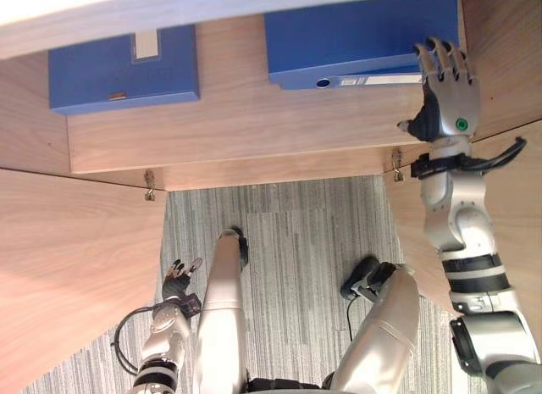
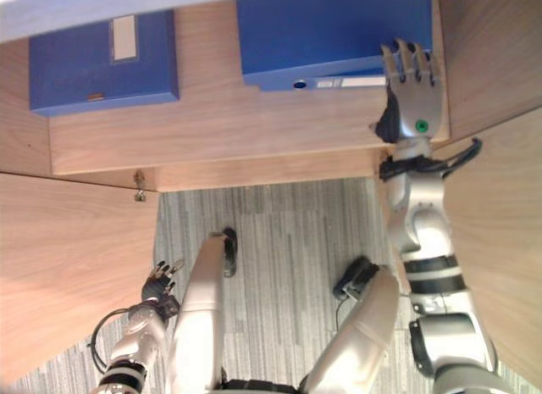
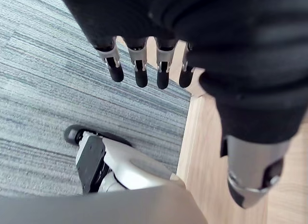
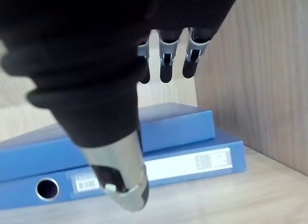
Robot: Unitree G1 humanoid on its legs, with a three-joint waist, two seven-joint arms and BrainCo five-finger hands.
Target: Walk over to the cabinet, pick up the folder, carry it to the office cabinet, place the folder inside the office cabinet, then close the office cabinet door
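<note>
**Kid:** What do the two eye views show?

**Helper:** A wooden cabinet with its doors wide open. One door (image 1: 68, 267) swings out on the left. On the shelf (image 1: 246, 123) lie three folders. The blue folder (image 1: 356, 42) is at the right end, next to the cabinet wall, with another on top of it. A third blue folder (image 1: 123, 72) lies at the left end, well apart from it.

**Kid:** Where is the right robot hand (image 1: 447, 93)?

**Helper:** It reaches into the cabinet. Its straight fingers lie over the right corner of the blue folder. It is not gripping anything.

**Kid:** And the left robot hand (image 1: 179, 277)?

**Helper:** It hangs low over the grey carpet (image 1: 288, 233), beside the left door, and holds nothing.

**Kid:** What about the left wrist view?

**Helper:** The fingers (image 3: 140, 74) hang loose and straight above the carpet, near the edge of a wooden door.

**Kid:** And the right wrist view?

**Helper:** The fingers (image 4: 166, 65) point straight out above the blue folder, with nothing between them. The folder lies flat on the shelf. Its spine has a white label and a round hole. I cannot tell if the fingers touch it.
</note>
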